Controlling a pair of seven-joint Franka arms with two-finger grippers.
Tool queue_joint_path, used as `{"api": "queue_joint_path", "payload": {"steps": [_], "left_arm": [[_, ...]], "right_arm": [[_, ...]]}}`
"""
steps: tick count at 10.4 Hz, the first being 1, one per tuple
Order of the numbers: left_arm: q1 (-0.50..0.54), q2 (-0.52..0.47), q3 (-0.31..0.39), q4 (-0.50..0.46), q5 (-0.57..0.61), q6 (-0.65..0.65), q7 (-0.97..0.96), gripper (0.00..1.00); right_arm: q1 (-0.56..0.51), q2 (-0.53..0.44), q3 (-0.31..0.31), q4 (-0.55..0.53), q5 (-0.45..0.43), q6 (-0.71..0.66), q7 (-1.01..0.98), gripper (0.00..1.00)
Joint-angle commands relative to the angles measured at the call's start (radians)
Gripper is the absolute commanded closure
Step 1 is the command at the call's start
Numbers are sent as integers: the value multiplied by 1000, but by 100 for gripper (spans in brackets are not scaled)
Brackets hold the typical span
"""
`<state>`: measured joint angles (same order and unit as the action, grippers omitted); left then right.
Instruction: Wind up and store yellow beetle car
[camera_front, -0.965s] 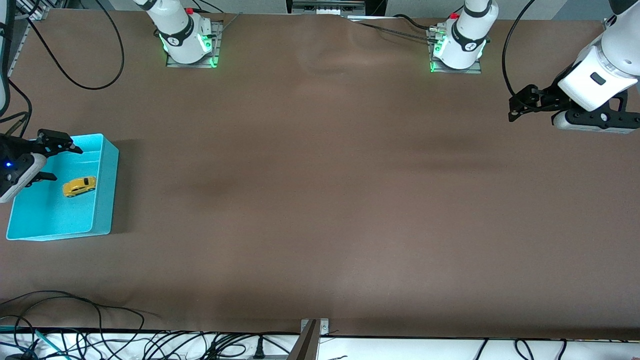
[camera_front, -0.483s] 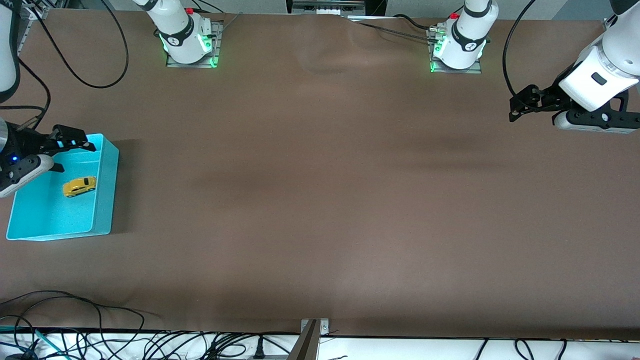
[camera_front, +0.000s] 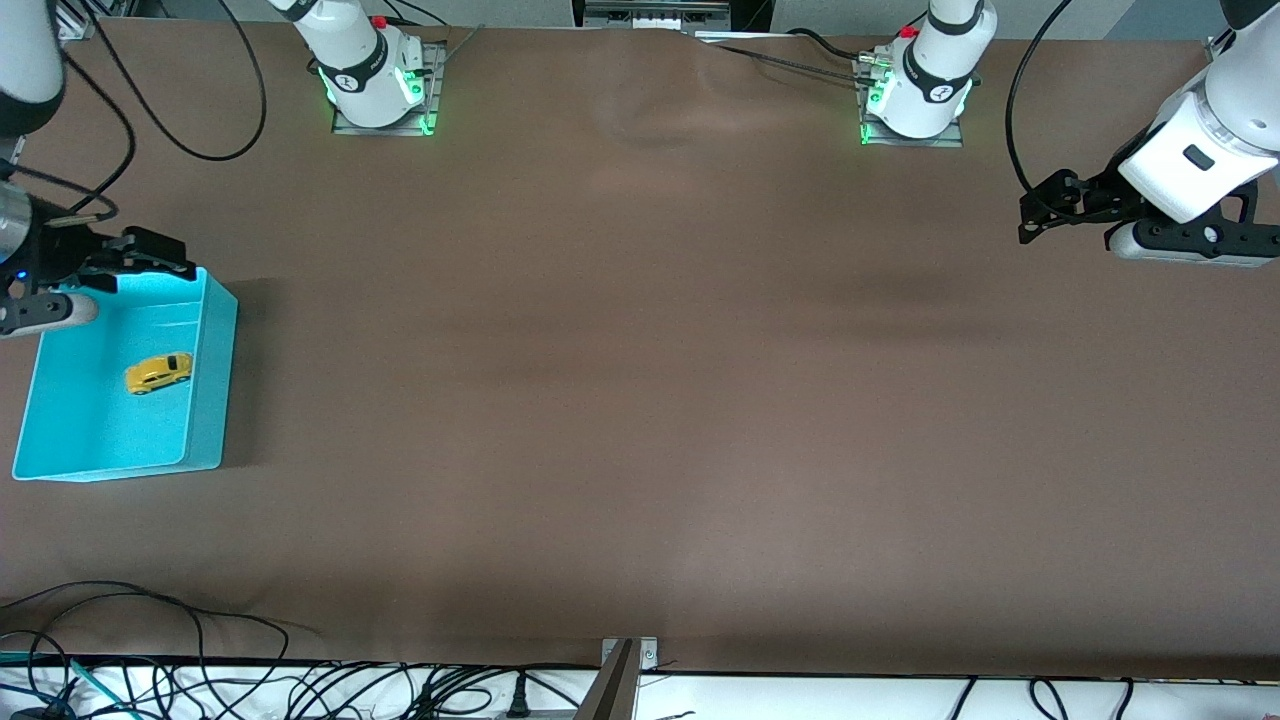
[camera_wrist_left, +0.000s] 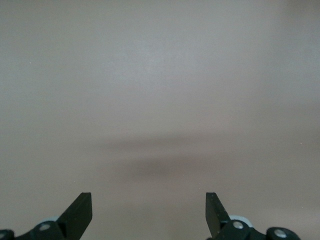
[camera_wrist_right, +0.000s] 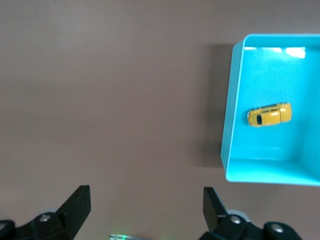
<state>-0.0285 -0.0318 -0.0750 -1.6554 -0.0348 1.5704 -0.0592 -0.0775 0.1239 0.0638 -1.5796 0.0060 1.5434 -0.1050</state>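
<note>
The yellow beetle car lies on its wheels inside the turquoise bin at the right arm's end of the table. The right wrist view shows the same car on the floor of the bin, with nothing touching it. My right gripper hangs open and empty over the bin's rim nearest the arm bases; its own view shows the gripper over bare table beside the bin. Over bare table at the other end, my left gripper waits open and empty, as the left wrist view of this gripper confirms.
Both arm bases stand along the table edge farthest from the camera. Black cables trail over the near edge, next to a metal bracket. Brown tabletop spans the middle.
The right gripper has drawn back from over the bin's inside toward its rim nearest the bases, still open. The car stays in the bin. The left arm has not moved.
</note>
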Motion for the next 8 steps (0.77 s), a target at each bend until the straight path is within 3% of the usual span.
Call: {"api": "queue_joint_path", "payload": {"steps": [1,5,8], "left_arm": [[1,4,3,23,0,-20,-10,0],[4,6,3,23,0,-20,-10,0],[4,6,3,23,0,-20,-10,0]], "right_arm": [[-57,-101,44,-137,-24,58,85,0],[-65,-142,36,-160,-83,38,195,0],[-58,-179,39,-174,-80,9,199,0]]}}
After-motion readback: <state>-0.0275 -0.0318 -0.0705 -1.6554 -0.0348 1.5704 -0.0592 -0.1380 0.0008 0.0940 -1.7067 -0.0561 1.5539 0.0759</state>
